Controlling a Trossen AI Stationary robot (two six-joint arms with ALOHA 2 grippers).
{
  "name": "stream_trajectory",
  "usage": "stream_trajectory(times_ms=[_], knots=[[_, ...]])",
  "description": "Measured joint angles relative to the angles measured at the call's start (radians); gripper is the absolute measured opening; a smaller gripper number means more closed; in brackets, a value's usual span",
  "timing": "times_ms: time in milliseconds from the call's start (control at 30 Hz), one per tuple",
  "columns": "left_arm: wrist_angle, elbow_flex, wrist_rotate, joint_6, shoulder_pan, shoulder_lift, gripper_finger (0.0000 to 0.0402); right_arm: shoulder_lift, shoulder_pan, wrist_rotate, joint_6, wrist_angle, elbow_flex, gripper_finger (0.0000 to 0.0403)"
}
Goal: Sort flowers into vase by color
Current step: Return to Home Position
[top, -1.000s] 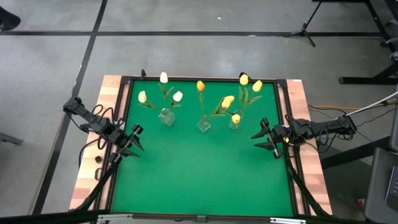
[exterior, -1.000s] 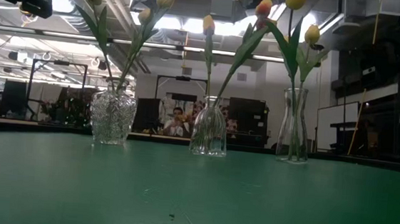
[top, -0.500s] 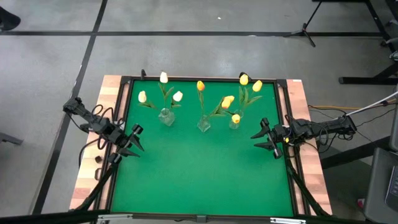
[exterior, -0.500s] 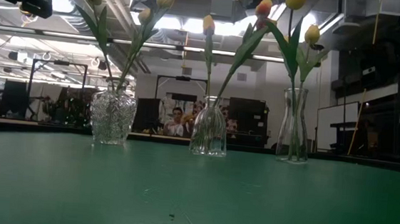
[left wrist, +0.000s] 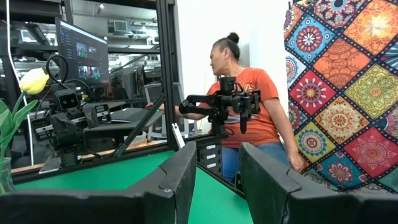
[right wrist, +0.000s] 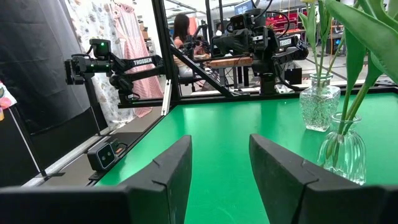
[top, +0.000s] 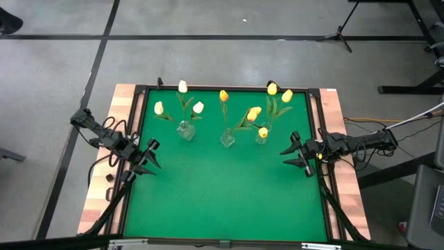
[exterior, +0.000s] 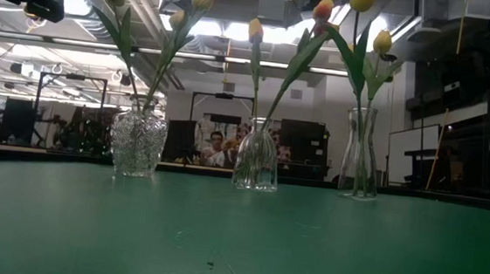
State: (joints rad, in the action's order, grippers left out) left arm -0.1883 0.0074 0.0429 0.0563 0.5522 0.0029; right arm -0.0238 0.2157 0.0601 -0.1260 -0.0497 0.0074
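Your flowers are all in glass. The white tulips (top: 182, 86) stand in the cut-glass vase (top: 185, 130), the orange-yellow tulips (top: 223, 96) in the middle vase (top: 227, 139), and the yellow tulips (top: 272, 88) in the right vase (top: 261, 136). The three vases stand upright in a row toward the far edge of the green mat (top: 222, 201) on the bench (top: 338, 111).

Neither set of jaws touches a flower or a vase. The row lies ahead of both, off to one side and well apart, with green mat between. The cut-glass vase is nearest your left jaws, and the right vase is nearest your right jaws.

Your left arm (top: 111, 142) holds its jaws over the mat's left edge, apart and holding nothing. Your right arm (top: 347, 144) holds its jaws over the right edge, also apart and holding nothing. The two sets face each other across the mat.

A small black camera (right wrist: 102, 155) sits at the bench's edge. Past the right arm a person in an orange shirt (left wrist: 249, 106) stands beside a patterned cloth (left wrist: 348, 74). Past the left arm another person (right wrist: 185, 31) shows farther back.
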Motion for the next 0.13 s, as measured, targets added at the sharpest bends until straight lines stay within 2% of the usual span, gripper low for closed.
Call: stream_trajectory(times_ms=[133], knots=[[0.000,0.000,0.000,0.000,0.000,0.000,0.0119,0.000,0.000,0.000,0.000,0.000,0.000,0.0161]])
